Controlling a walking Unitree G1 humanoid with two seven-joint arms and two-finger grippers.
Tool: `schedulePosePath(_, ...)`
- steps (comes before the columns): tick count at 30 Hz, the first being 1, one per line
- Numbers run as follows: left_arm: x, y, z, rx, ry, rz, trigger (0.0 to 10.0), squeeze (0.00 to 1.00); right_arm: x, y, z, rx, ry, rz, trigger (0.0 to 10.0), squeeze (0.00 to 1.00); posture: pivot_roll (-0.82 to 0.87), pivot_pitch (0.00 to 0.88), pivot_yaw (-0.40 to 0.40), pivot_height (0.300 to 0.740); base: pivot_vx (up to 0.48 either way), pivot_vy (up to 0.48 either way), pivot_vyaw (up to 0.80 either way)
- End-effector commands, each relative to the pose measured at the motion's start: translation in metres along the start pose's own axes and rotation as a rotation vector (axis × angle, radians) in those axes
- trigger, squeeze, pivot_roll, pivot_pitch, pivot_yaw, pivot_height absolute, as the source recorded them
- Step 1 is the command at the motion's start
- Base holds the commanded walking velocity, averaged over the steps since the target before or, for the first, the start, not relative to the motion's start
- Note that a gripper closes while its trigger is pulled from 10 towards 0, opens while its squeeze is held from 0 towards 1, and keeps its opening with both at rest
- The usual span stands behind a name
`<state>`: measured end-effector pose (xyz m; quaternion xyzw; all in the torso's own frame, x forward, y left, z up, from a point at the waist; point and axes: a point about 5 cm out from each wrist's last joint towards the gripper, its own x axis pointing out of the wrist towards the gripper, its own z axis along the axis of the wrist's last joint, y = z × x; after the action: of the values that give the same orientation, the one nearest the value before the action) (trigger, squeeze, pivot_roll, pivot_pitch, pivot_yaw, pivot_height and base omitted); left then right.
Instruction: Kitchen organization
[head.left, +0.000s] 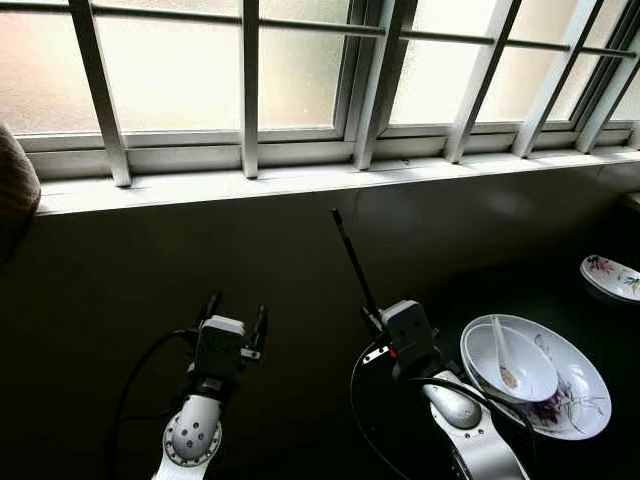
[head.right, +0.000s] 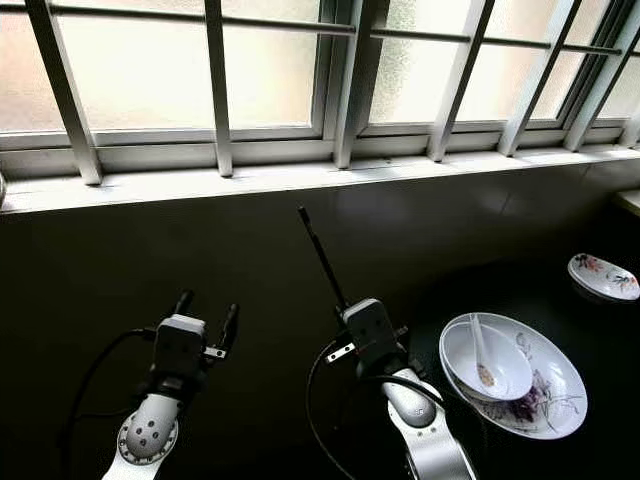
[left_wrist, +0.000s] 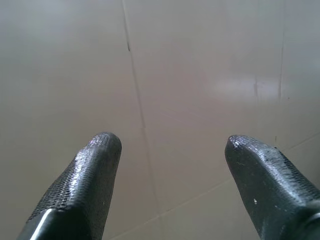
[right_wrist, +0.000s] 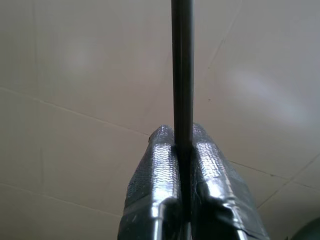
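A wide barred window (head.left: 250, 70) with frosted panes is seen across the 12 o'clock edge of the head views, above a pale sill (head.left: 300, 180). Below it a dark tiled wall (head.left: 200, 260) runs down to a very dark table (head.left: 90, 400), whose surface can hardly be made out in the shade.

At about 4 o'clock a large white plate (head.left: 580, 400) with a floral print is set on the table, and a white bowl (head.left: 535, 375) is nested on it. A white ceramic spoon (head.left: 503, 352) is laid in the bowl (a brownish smear shows in its scoop). At 3 o'clock, well apart from these, a smaller flowered dish (head.left: 610, 277) is seen near the frame edge.

The right claw (right_wrist: 182, 145) is raised at the centre, just beside the plate at its 9 o'clock side, and is closed tightly on a thin dark stick (head.left: 352, 260), possibly a chopstick, which is held pointing toward 11 o'clock against the wall. The left claw (head.left: 235, 312) is held at 7 o'clock, well apart from the dishes, with its fingers (left_wrist: 90, 175) spread and nothing between them, facing the tiled wall.
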<state>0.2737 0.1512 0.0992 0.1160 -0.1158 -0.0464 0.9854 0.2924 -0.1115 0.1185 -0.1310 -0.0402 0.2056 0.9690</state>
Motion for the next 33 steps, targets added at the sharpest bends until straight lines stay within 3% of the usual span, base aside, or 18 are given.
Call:
schedulePosePath(1, -0.0013, -0.0036, 0.0012, -0.003, 0.003, -0.017, 10.0, 0.00, -0.0022, -0.0024, 0.0020, -0.018, -0.008, -0.009, 0.0, 0.00, 0.09, 0.000, -0.101, 0.740, 0.000, 0.000, 0.80)
schedulePosePath(33, -0.0008, 0.0009, 0.0056, -0.013, -0.017, -0.017, 10.0, 0.00, 0.0018, 0.0014, 0.0024, -0.013, -0.027, -0.007, 0.0, 0.00, 0.10, 0.000, -0.094, 0.740, 0.000, 0.040, 0.80)
